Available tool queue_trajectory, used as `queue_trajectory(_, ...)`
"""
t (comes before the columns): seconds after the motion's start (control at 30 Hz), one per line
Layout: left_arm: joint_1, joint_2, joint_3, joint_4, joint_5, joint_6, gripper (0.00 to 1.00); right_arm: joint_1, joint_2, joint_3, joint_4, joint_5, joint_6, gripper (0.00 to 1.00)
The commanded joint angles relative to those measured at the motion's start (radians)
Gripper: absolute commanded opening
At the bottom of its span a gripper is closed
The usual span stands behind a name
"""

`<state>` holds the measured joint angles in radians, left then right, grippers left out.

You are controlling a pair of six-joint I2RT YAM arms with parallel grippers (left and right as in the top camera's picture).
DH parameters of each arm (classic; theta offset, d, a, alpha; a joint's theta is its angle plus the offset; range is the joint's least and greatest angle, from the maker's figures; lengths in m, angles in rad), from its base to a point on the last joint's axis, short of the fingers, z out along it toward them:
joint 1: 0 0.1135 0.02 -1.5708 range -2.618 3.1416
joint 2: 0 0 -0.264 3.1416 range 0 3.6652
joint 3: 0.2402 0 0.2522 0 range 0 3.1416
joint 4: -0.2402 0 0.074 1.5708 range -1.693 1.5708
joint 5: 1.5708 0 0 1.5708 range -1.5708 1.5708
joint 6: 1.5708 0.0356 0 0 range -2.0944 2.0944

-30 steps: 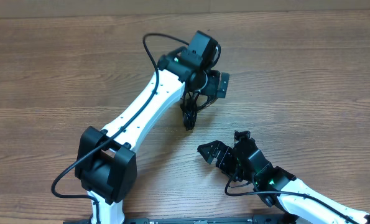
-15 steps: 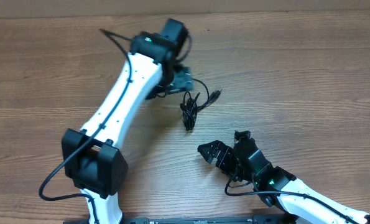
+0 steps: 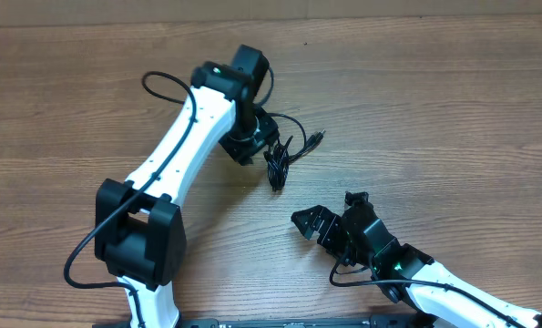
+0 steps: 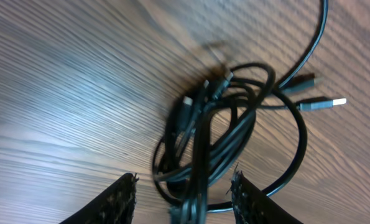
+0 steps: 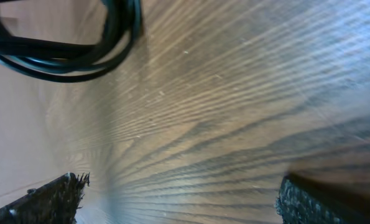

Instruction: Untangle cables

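Note:
The cables (image 3: 278,166) lie as a small black tangle on the wooden table, with one loop and a plug (image 3: 316,138) reaching right. My left gripper (image 3: 263,144) is above the tangle's left edge. In the left wrist view the bundle (image 4: 216,130) runs down between the two fingers (image 4: 124,198), with a gap on each side; the left gripper (image 4: 183,194) is partly open above the strands. A silver-tipped plug (image 4: 324,102) sticks out to the right. My right gripper (image 3: 314,221) stands open below the tangle. Black cable loops (image 5: 60,59) cross the top left of its view, clear of the right gripper (image 5: 181,199).
Bare wood-grain table (image 3: 453,118) lies all around. The left arm (image 3: 184,137) stretches diagonally from its base at the lower left, its own thick cable (image 3: 157,82) arching above it. The right arm (image 3: 434,278) comes in from the lower right corner.
The left arm swung left off the tangle, uncovering the loop and plug, then dropped back toward the bundle's left edge. Its jaws have narrowed. The right arm has not moved.

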<state>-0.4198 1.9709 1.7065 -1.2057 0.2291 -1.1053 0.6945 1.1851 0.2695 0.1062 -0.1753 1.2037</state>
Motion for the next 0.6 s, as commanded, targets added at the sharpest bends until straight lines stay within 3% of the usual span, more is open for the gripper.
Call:
queue_trajectory(0.0, -0.016, -0.003, -0.042, 0.028, 0.072, -0.062, 0.51, 0.005, 0.002, 0.02, 0.013, 0.019, -0.004, 1.0)
queue_trajectory(0.17, -0.02, -0.003, -0.066, 0.045, 0.079, -0.063, 0.47, 0.005, 0.002, 0.02, 0.018, 0.019, -0.004, 1.0)
queue_trajectory(0.43, -0.038, -0.003, -0.071, 0.072, 0.076, -0.063, 0.05, 0.005, 0.002, 0.02, 0.011, 0.019, -0.005, 1.0)
queue_trajectory(0.57, -0.052, -0.003, -0.071, 0.085, 0.045, -0.06, 0.04, 0.005, 0.002, 0.02, 0.011, 0.018, -0.005, 1.0)
